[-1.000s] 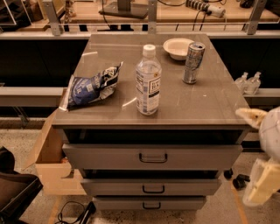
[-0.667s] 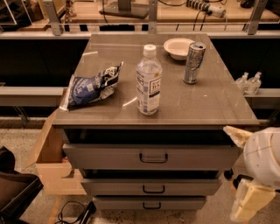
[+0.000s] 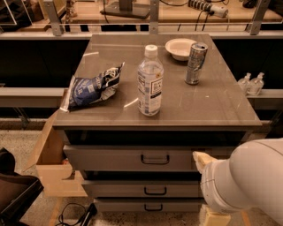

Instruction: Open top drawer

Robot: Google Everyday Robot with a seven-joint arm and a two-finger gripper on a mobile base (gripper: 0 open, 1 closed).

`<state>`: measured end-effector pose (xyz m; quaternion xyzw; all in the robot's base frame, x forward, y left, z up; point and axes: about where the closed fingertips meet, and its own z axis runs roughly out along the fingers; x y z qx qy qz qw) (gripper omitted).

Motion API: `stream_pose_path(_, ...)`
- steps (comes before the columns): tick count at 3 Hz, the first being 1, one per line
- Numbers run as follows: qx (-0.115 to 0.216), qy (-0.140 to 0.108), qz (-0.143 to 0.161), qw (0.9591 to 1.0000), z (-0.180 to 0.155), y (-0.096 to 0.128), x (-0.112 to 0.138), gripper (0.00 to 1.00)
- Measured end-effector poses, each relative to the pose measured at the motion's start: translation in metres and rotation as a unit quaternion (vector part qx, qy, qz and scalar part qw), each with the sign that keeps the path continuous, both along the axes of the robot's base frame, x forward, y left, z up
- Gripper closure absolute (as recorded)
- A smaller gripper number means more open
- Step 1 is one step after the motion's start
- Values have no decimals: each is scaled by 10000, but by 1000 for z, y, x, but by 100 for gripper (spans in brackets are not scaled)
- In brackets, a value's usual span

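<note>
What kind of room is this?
Probably a robot lab or workshop: the robot's gripper is low on the right, beside the top drawer, and what looks like a power strip with cables lies on the wooden bench behind.

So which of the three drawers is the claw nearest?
The top drawer, the widest and tallest front, just under the tabletop. The claw is by its right end, right of the handle; the two narrower drawers sit lower.
</note>
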<state>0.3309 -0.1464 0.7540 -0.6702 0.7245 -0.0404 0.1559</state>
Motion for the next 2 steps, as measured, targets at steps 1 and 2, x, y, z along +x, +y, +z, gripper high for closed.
stream_pose_path(1, 0, 0, 0, 10000, 0, 0, 0, 0)
stream_pose_path(2, -140, -11, 64, 9999, -8, 8, 8, 0)
